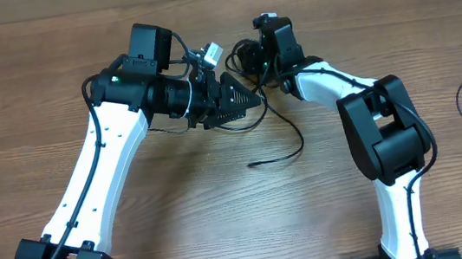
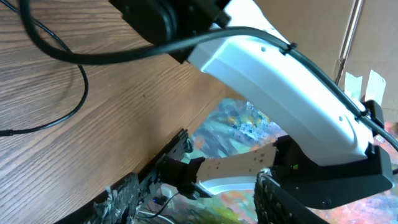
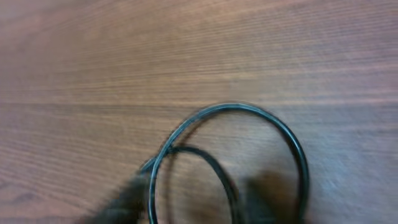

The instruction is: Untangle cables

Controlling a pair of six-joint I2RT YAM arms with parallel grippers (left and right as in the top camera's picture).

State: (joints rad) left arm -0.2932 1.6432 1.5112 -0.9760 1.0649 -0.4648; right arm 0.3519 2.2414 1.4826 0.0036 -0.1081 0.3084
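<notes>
The cables (image 1: 301, 137) bunch into a dark knot at the middle of the table (image 1: 47, 46), toward its far edge, right under my right gripper (image 1: 247, 56). From the knot one strand runs toward the near edge, then hooks back so its free end points at the left edge. In my right wrist view a loop (image 3: 233, 107) lies flat on the wood just ahead of my fingers (image 3: 127, 199), which look blurred but spread apart, with a strand passing between them and nothing clamped. My left gripper (image 1: 245, 100) points toward the right edge, just beside the knot on its near side. It is partly open. Its camera shows mostly my right arm, besides the trailing strand (image 2: 84, 93). I judge my right arm is nearer the loop, so it should pinch there while my left draws the tail toward the near edge
</notes>
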